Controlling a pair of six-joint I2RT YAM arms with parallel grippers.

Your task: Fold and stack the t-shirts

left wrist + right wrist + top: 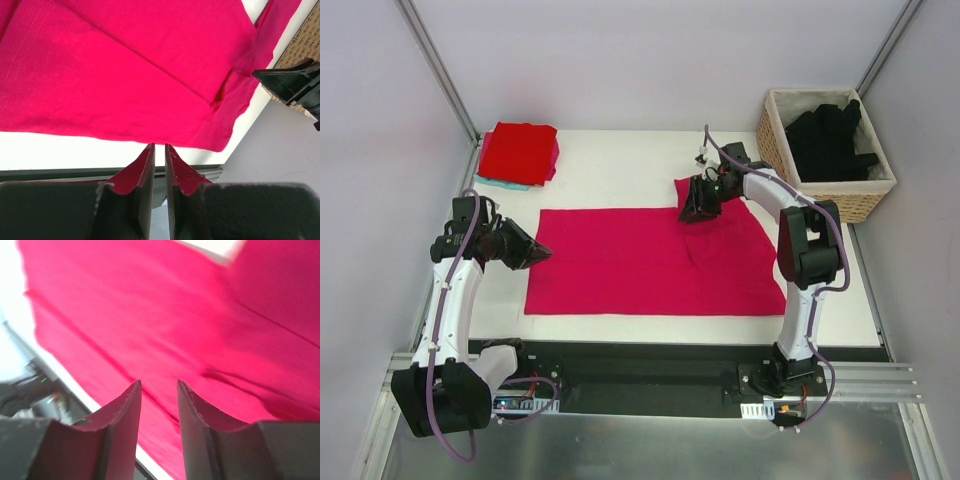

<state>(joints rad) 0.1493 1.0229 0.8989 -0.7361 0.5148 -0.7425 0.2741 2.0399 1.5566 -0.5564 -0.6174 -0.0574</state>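
The left gripper (542,255) sits at the magenta t-shirt's (640,262) left edge, its jaws nearly pressed together with only a thin slit between them; whether cloth is pinched there is unclear. The shirt lies spread flat mid-table. The right gripper (697,213) hovers at its far edge, jaws parted and empty. Farther back, a folded red t-shirt (520,152) lies left; black t-shirts (830,140) fill the wicker basket (860,195).

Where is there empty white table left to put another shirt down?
Bare table runs along the far edge, between the folded red shirt and the wicker basket. A thin strip lies near the front edge. The middle is covered by the spread pink shirt, with both arms' fingers at its edges.
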